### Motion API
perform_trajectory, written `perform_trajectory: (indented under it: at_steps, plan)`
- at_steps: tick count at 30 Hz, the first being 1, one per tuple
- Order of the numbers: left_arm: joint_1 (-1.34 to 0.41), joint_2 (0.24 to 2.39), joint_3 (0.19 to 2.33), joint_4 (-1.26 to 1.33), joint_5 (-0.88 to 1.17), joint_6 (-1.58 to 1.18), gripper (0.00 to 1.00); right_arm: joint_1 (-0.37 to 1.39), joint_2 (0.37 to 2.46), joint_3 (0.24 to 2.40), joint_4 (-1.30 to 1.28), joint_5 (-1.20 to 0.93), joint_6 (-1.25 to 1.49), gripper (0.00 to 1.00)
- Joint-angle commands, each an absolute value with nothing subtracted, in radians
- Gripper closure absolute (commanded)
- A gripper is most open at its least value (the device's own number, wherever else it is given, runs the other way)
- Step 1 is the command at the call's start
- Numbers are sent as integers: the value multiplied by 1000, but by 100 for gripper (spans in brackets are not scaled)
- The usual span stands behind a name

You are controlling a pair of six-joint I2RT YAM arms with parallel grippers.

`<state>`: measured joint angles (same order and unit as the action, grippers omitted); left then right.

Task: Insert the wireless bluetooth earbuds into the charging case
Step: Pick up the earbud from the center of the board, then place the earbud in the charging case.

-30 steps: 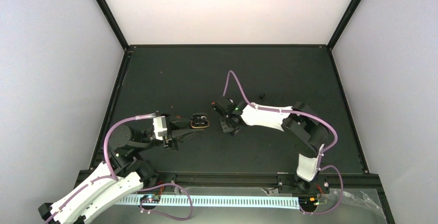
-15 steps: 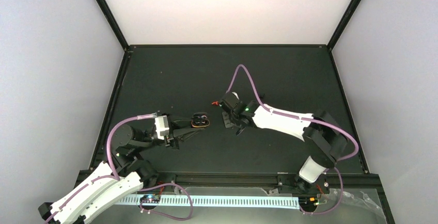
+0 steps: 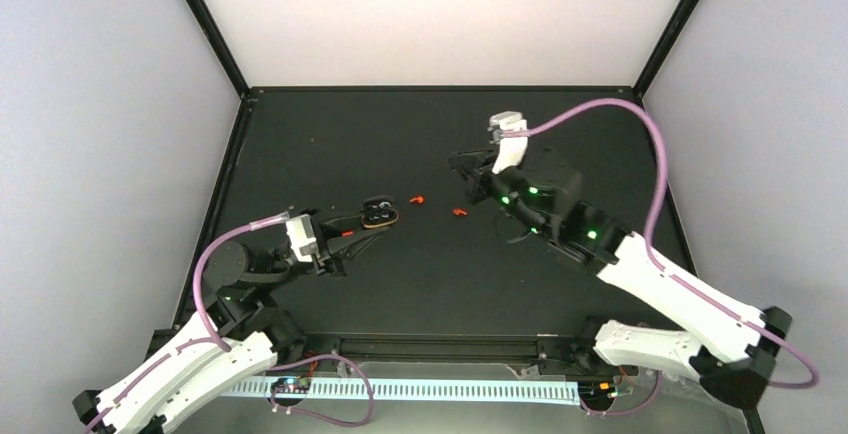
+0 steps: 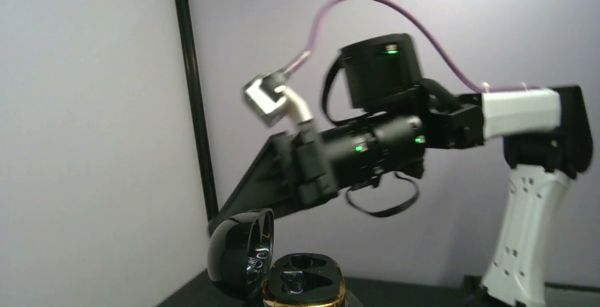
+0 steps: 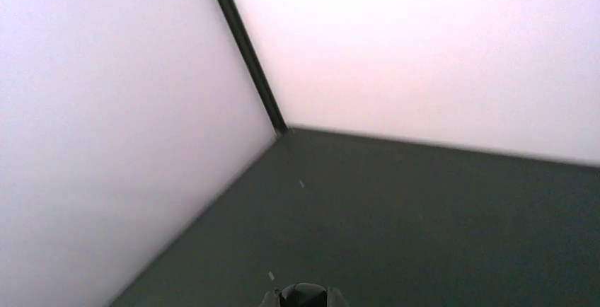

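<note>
The charging case (image 3: pixel 379 215) is a glossy dark clamshell with an orange-gold rim. It stands open in the left wrist view, base (image 4: pixel 304 289) at the bottom and lid (image 4: pixel 239 250) tipped up to the left. My left gripper (image 3: pixel 368 225) is shut on it, left of the table's middle. Two tiny red-orange earbuds (image 3: pixel 418 198) (image 3: pixel 459 212) lie on the black table just right of the case. My right gripper (image 3: pixel 466 178) hangs raised behind them, shut. A small dark rounded lump (image 5: pixel 304 296) shows between its fingertips; I cannot tell what it is.
The black table (image 3: pixel 330 134) is boxed in by a black frame and pale walls at the back (image 3: pixel 440 14) and both sides. The right arm (image 4: pixel 375 144) looms above the case in the left wrist view. Its purple cable (image 3: pixel 640 124) arcs high on the right.
The right arm lifted off the table and swung back to the right, leaving two red-orange earbuds lying where its gripper was. The left gripper carried the case slightly back and left.
</note>
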<state>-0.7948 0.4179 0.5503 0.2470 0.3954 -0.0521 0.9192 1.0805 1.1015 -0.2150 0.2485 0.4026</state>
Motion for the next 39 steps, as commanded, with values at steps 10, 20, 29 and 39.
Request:
perform_trajectory:
  at_steps: [10, 20, 29, 39]
  plan:
    - [-805, 727, 608, 820, 343, -19, 98, 931, 805, 998, 305, -74, 187, 99]
    - [-845, 928, 670, 1041, 366, 7, 98, 996, 792, 938, 460, -197, 101, 99]
    - [-885, 946, 663, 1055, 342, -10, 98, 1088, 857, 934, 519, -188, 50, 99]
    - [-903, 908, 640, 980, 261, -59, 98, 1101, 911, 950, 489, -177, 72, 99]
